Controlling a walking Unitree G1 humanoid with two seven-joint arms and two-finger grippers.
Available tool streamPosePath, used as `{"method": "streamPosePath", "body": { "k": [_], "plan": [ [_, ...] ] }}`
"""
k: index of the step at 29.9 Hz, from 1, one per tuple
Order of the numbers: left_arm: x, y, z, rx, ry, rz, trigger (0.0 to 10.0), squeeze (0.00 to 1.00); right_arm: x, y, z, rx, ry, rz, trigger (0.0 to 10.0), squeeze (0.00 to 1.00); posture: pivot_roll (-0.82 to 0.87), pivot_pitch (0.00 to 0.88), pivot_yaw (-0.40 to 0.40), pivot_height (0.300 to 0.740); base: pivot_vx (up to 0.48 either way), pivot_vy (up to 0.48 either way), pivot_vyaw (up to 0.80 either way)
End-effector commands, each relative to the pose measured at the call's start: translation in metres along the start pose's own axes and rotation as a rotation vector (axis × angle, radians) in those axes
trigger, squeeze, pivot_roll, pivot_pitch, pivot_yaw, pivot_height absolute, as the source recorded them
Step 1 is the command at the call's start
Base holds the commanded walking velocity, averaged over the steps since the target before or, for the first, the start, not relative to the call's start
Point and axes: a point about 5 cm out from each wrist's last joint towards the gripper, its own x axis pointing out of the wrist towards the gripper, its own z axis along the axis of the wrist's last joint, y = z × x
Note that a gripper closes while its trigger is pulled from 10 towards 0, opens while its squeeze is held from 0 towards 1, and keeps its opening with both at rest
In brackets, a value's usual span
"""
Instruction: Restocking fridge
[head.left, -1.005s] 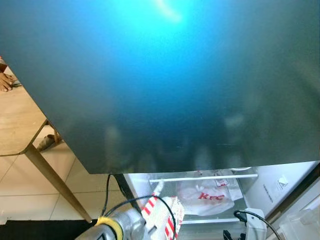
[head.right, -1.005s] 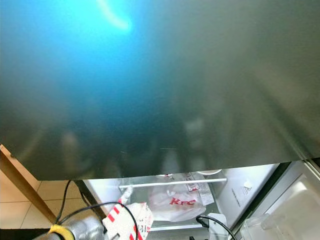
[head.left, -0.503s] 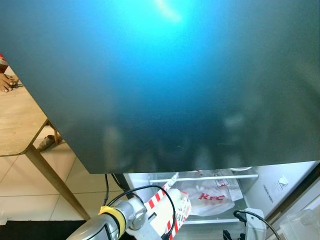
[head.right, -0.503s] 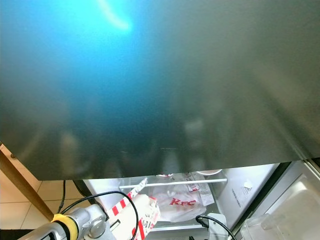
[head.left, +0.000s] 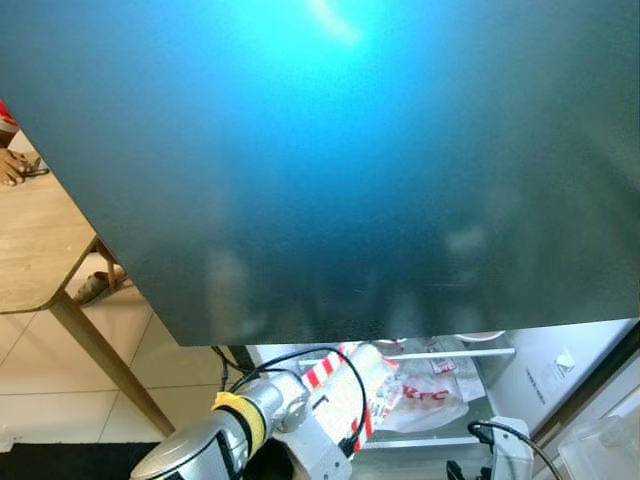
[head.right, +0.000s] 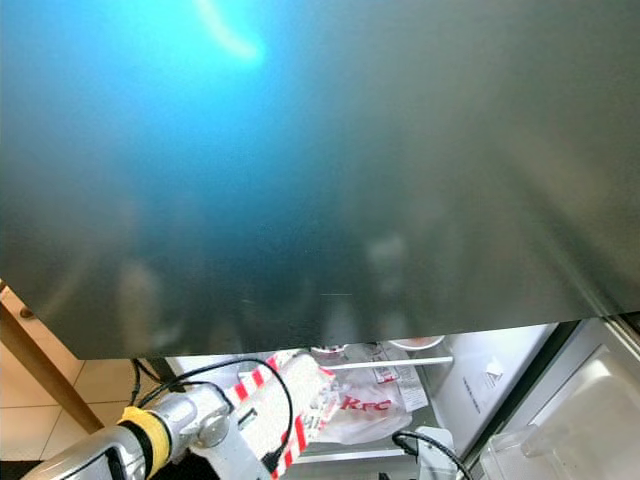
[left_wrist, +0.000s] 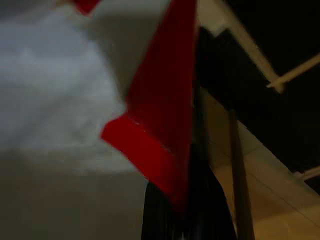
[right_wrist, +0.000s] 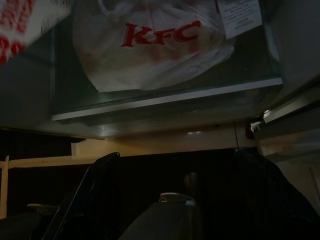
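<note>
Fingers of the left gripper (head.left: 345, 425) are mostly hidden behind the red-and-white carton (head.left: 345, 385), so we cannot tell for sure how they sit; in the left wrist view one dark finger (left_wrist: 200, 150) runs along the carton's red edge, blurred and dim, and we read it as clamped on the carton. We see the carton held up at the fridge opening, just left of and overlapping the white KFC bag (right_wrist: 150, 50), its top end reaching the white rail (head.left: 460, 353) above the shelf. We see the bag lying on the glass shelf (right_wrist: 165, 97) inside the fridge, with a paper receipt (right_wrist: 239, 17) at its upper corner. A corner of the carton also shows in the right wrist view, cut off at the frame edge.

We see the right gripper (right_wrist: 175, 190) low, below the shelf, fingers spread wide apart and gripping nothing; very dark there, detail hard to make out. A white part of the right arm (head.left: 508, 445) is cut off at the frame bottom.

A large dark fridge door (head.left: 330, 170) with a blue glare blocks most of both head views, hiding the upper fridge. We see a wooden worktop (head.left: 35, 240) at far left with a person's hand (head.left: 12, 165) at its edge, cropped.
</note>
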Motion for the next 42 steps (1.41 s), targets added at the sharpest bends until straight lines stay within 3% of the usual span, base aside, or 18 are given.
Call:
{"method": "streamPosePath", "body": {
  "k": [1,6,10,11,12,14,17,20,23,26,27,28,30,31,35,37,40,42],
  "plan": [
    [-0.004,0.007,-0.001,-0.013,0.006,0.035,10.0,0.0,0.0,0.002,-0.005,0.023,0.016,-0.001,10.0,0.0,-0.01,0.041,0.09,0.74,0.0,0.0,0.0],
    [-0.008,0.008,0.003,-0.043,-0.04,0.037,10.0,0.0,0.0,0.002,-0.005,0.023,0.016,-0.001,10.0,0.0,-0.01,0.041,0.089,0.74,0.0,0.0,0.0],
    [-0.01,0.006,0.013,-0.055,-0.132,0.055,10.0,0.0,0.0,0.002,-0.006,0.023,0.017,-0.002,10.0,0.0,0.0,0.04,0.09,0.74,0.0,0.0,0.0],
    [-0.009,0.004,0.022,-0.061,-0.216,0.075,10.0,0.0,0.0,0.002,-0.006,0.017,0.017,0.0,10.0,0.0,0.0,0.04,0.09,0.74,0.0,0.0,0.0],
    [-0.009,0.004,0.022,-0.061,-0.216,0.075,10.0,0.0,0.0,0.002,-0.006,0.017,0.017,0.0,10.0,0.0,0.0,0.04,0.09,0.74,0.0,0.0,0.0],
    [-0.007,-0.001,0.034,-0.088,-0.317,0.11,10.0,0.0,0.0,0.001,-0.005,-0.005,0.016,0.002,10.0,0.0,0.0,0.04,0.09,0.74,0.0,0.0,0.0],
    [0.0,-0.017,0.034,-0.065,-0.328,0.093,10.0,0.0,0.0,0.002,-0.002,-0.046,-0.004,0.014,10.0,0.0,0.0,0.043,0.089,0.74,0.0,0.0,0.0],
    [0.014,-0.051,0.022,-0.042,-0.262,-0.018,10.0,0.0,0.0,0.003,0.003,-0.091,-0.043,0.029,10.0,0.0,0.0,0.046,0.082,0.74,0.0,0.0,0.0],
    [0.017,-0.061,0.019,-0.051,-0.242,-0.045,10.0,0.0,0.0,0.003,0.005,-0.106,-0.049,0.034,10.0,0.0,0.0,0.046,0.082,0.74,0.0,0.0,0.0],
    [0.024,-0.086,0.013,-0.072,-0.203,-0.117,10.0,0.0,0.0,0.002,0.009,-0.151,-0.055,0.051,10.0,0.0,0.0,0.046,0.075,0.74,0.0,0.0,0.0],
    [0.027,-0.093,0.013,-0.072,-0.201,-0.125,10.0,0.0,0.0,0.003,0.011,-0.165,-0.058,0.056,10.0,0.18,0.0,0.046,0.075,0.74,0.0,0.0,0.0],
    [0.029,-0.097,0.014,-0.069,-0.2,-0.124,10.0,0.0,0.001,0.003,0.013,-0.178,-0.062,0.062,10.0,0.55,0.0,0.046,0.075,0.74,0.0,0.0,0.0],
    [0.031,-0.1,0.014,-0.067,-0.199,-0.122,10.0,0.0,0.001,0.004,0.015,-0.186,-0.064,0.065,10.0,0.55,0.0,0.046,0.075,0.74,0.0,0.0,0.0],
    [0.035,-0.106,0.013,-0.006,-0.179,-0.096,10.0,0.0,0.002,0.005,0.02,-0.206,-0.078,0.092,10.0,1.0,0.0,0.048,0.073,0.74,0.0,0.0,0.0],
    [0.037,-0.112,0.012,0.04,-0.162,-0.085,10.0,0.0,0.002,0.008,0.024,-0.219,-0.09,0.117,10.0,1.0,0.0,0.051,0.075,0.74,0.0,0.0,0.0],
    [0.041,-0.116,0.015,0.117,-0.143,-0.065,10.0,0.0,0.003,0.013,0.033,-0.224,-0.107,0.169,10.0,1.0,0.0,0.051,0.075,0.74,0.0,0.0,0.0],
    [0.042,-0.116,0.017,0.138,-0.141,-0.061,10.0,0.0,0.004,0.016,0.035,-0.225,-0.106,0.192,10.0,1.0,0.0,0.051,0.075,0.74,0.0,0.0,0.0],
    [0.044,-0.114,0.022,0.201,-0.14,-0.036,10.0,0.0,0.005,0.024,0.038,-0.238,-0.094,0.239,10.0,1.0,0.0,0.05,0.08,0.74,0.0,0.0,0.0]
  ]
}}
